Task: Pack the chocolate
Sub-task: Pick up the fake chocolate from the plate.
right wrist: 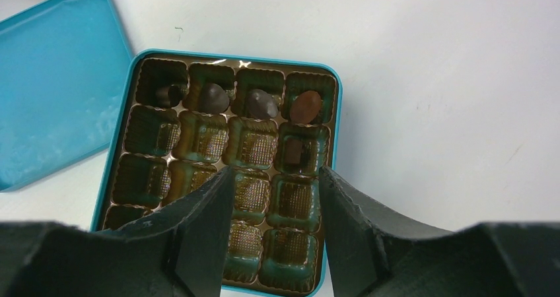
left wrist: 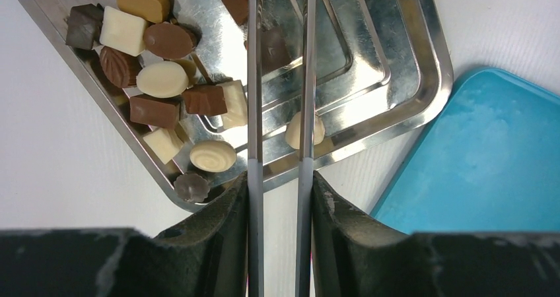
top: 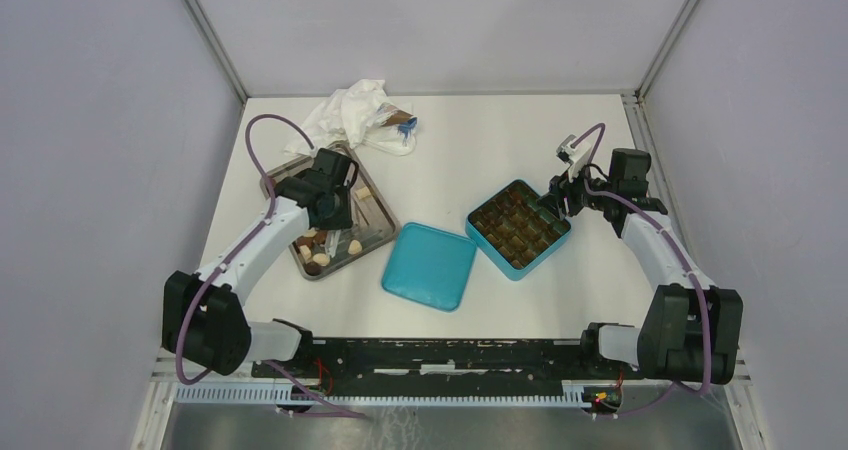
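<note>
Loose chocolate [left wrist: 162, 79] lies on the steel tray [left wrist: 422, 99], beneath and around the left gripper [left wrist: 280, 20], which is the nearer arm. Its blades stand narrowly parted, and whether they grip anything cannot be determined. The right gripper [right wrist: 274, 178] hovers over the teal box [right wrist: 337, 132], jaws apart and empty.
</note>
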Robot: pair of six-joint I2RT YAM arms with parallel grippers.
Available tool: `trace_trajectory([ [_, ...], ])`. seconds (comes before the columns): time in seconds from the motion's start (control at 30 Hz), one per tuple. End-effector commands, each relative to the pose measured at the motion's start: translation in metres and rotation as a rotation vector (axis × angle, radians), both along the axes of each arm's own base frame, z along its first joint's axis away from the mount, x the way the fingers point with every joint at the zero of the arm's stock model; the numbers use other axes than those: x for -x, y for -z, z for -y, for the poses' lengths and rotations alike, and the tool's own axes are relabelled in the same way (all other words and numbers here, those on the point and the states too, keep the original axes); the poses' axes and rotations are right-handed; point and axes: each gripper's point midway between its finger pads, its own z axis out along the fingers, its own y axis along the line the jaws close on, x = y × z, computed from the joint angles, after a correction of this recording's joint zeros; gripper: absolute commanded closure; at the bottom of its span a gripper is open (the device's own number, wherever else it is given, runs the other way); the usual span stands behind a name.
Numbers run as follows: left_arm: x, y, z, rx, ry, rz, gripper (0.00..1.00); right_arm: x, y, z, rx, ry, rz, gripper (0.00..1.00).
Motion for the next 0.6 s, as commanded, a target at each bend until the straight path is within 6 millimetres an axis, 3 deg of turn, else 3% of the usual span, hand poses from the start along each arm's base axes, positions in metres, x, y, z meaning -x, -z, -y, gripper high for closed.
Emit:
trace_trajectory([
  [0.0, -0.009, -0.004, -0.009, -0.04, 0.028, 0.024, 0.6, -0.004, -0.002, -0.002, 0.003, -0.014, 0.027, 0.44],
  [0.57, -0.004, 0.011, -0.015, -0.04, 0.028, -0.039, 0.55, -0.004, 0.0, -0.001, 0.009, -0.015, 0.021, 0.44],
])
